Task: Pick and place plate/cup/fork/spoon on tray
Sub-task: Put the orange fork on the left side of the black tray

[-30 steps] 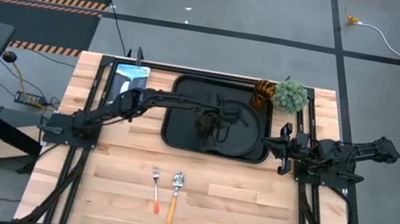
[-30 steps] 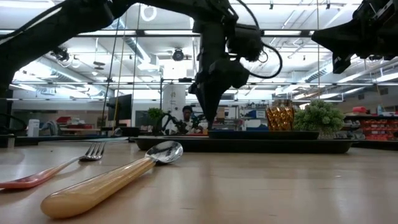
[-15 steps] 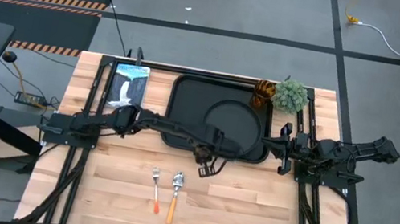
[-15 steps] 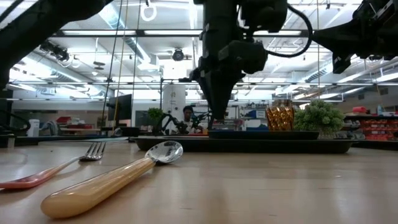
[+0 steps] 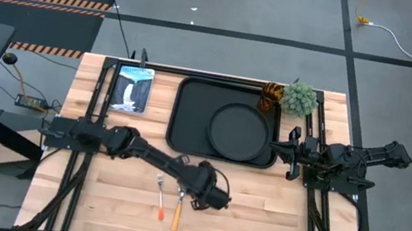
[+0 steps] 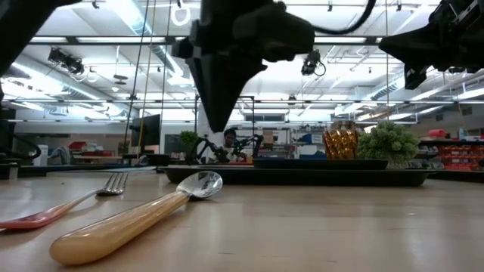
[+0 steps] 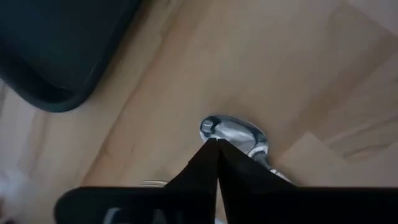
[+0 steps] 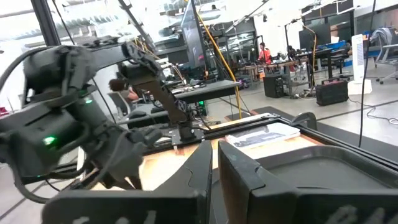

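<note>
The black plate (image 5: 238, 131) lies in the black tray (image 5: 185, 120) at the table's far middle. The amber cup (image 5: 270, 95) stands at the tray's far right corner; it also shows in the low view (image 6: 340, 143). The fork (image 5: 161, 192) and the spoon (image 5: 179, 203) lie side by side on the wood near the front. My left gripper (image 5: 198, 201) is shut and hangs above the table (image 6: 219, 128), just over the spoon's bowl (image 7: 235, 133), touching nothing. My right gripper (image 5: 293, 155) waits shut at the tray's right side.
A fuzzy green plant ball (image 5: 299, 98) stands right of the cup. A picture book (image 5: 132, 87) lies at the table's far left. Bare wood lies right of the spoon and along the front edge.
My left gripper has come away from the plate in the tray and travelled toward the table's near edge, ending above the spoon's bowl. The plate stays in the tray, now uncovered in the high view.
</note>
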